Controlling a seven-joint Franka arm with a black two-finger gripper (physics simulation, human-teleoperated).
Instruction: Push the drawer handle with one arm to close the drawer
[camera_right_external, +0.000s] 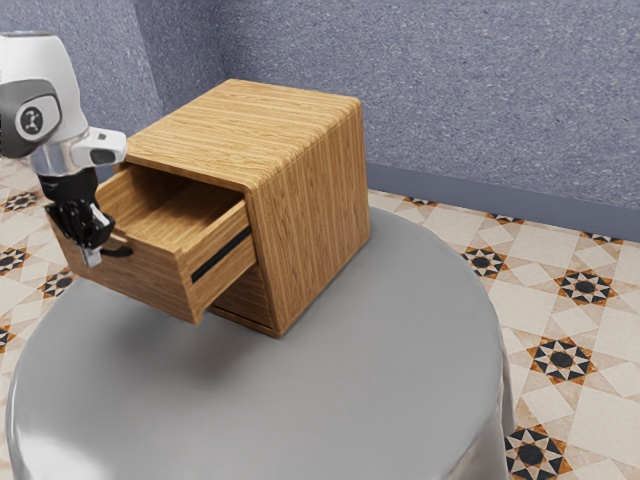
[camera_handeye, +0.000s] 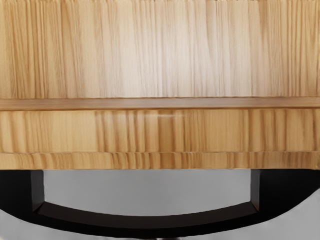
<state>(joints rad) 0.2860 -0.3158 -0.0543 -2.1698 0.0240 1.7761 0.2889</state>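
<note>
Gripper (camera_right_external: 91, 257) right by the handle (camera_right_external: 120, 252), can't tell how wide.
Drawer (camera_right_external: 150, 278) hangs open near the table's (camera_right_external: 300, 400) edge, exterior view's left.

1. Cabinets: just the one wooden cabinet (camera_right_external: 312, 205)
2. Open drawers: one drawer (camera_right_external: 150, 281), lol
3. Handles: one black handle (camera_handeye: 150, 221)
4. Tables: one round table (camera_right_external: 300, 400)
5. Robot arms: a single arm (camera_right_external: 30, 85)
6. Pincers: yep, one pincer (camera_right_external: 92, 256)
</note>
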